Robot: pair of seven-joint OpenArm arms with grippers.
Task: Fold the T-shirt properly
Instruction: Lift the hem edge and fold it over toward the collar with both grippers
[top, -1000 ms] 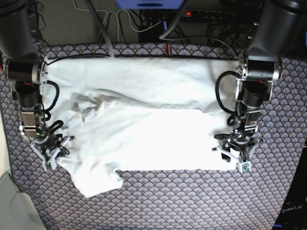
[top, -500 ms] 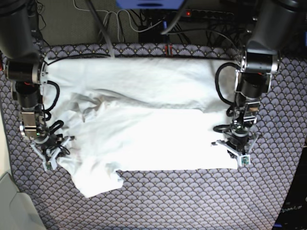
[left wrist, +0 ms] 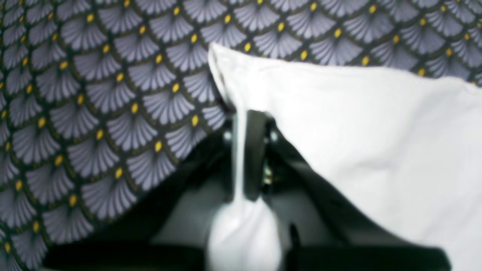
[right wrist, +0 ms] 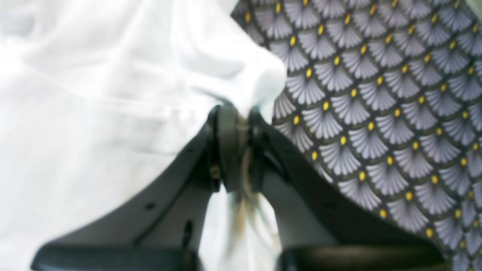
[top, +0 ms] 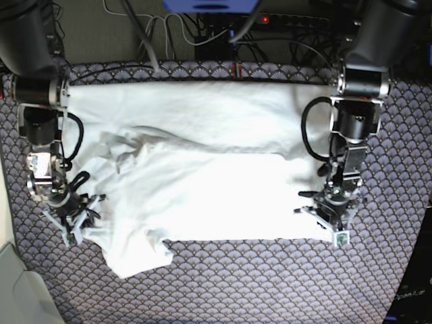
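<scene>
Below you, the T-shirt (top: 202, 182) lies spread on a fan-patterned mat (top: 270, 283). Your left gripper (top: 333, 216) and right gripper (top: 71, 214) each pinch its near corners; cables (top: 202, 30) lie beyond it.

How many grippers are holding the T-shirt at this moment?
2. The left gripper is shut on a corner of the T-shirt at the base view's right; the right gripper pinches its edge at that view's left.
</scene>
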